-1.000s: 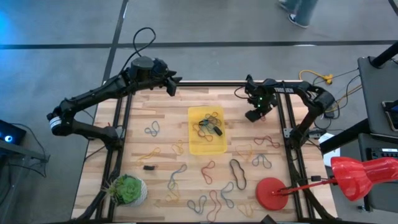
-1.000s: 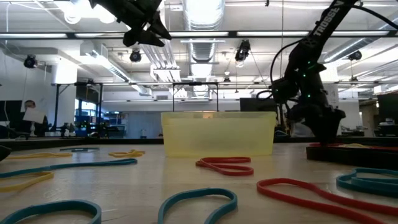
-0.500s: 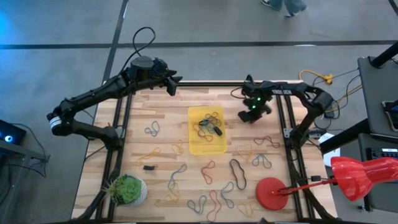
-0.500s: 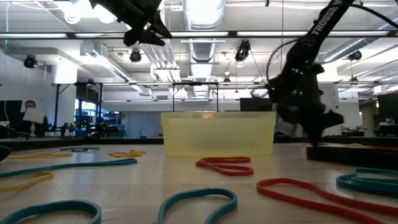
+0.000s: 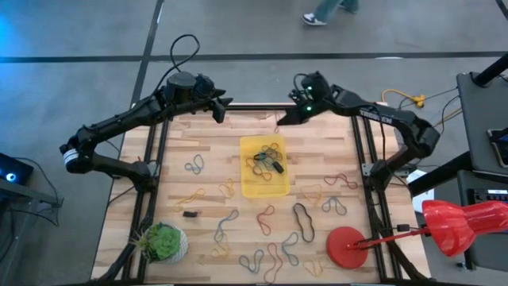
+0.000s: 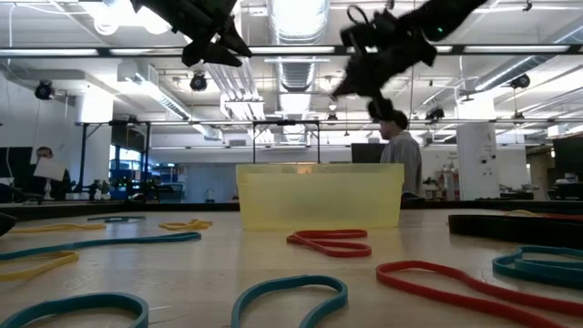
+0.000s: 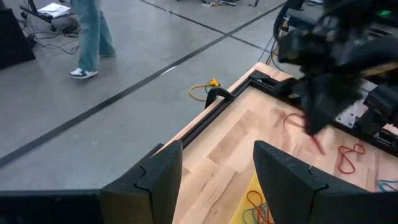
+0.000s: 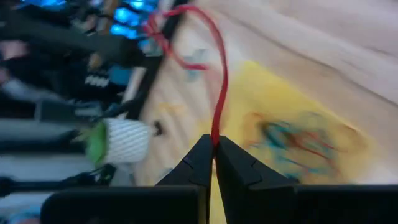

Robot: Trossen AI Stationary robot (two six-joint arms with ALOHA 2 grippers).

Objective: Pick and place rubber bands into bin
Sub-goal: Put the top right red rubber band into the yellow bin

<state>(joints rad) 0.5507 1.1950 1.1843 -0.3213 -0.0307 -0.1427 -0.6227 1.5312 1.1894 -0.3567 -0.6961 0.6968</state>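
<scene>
The yellow bin [image 5: 264, 184] stands at the table's middle with several rubber bands [image 5: 266, 159] in it; it also shows in the low view [image 6: 319, 196]. Many more rubber bands [image 5: 270, 258] lie flat over the wooden table. My right gripper [image 5: 280, 121] is high above the table just beyond the bin's far end, shut on a red rubber band [image 8: 219, 74]; it shows high in the low view [image 6: 342, 89]. My left gripper [image 5: 225, 107] waits high over the far left edge, open and empty [image 7: 214, 174]. My right gripper pinches the red rubber band at one end [image 8: 216, 132] between its two fingertips. The fingers slant from the table's right side toward its left. The band is lifted clear of the table and trails out beyond the fingertips, slack and curled at its free end [image 8: 165, 34].
A green plant ball [image 5: 163, 242] stands at the near left corner and a round red disc [image 5: 345, 248] at the near right. A small black piece [image 5: 190, 213] lies left of the bin. Black frame rails [image 5: 151, 183] run along the table's sides. A person [image 6: 401, 150] stands beyond the table.
My right gripper has risen from low over the table's far right part and swung toward the left and far edge, to a place high beyond the bin's far end. It has tipped from pointing down to slanting nearly level. The red band has gone up with it.
</scene>
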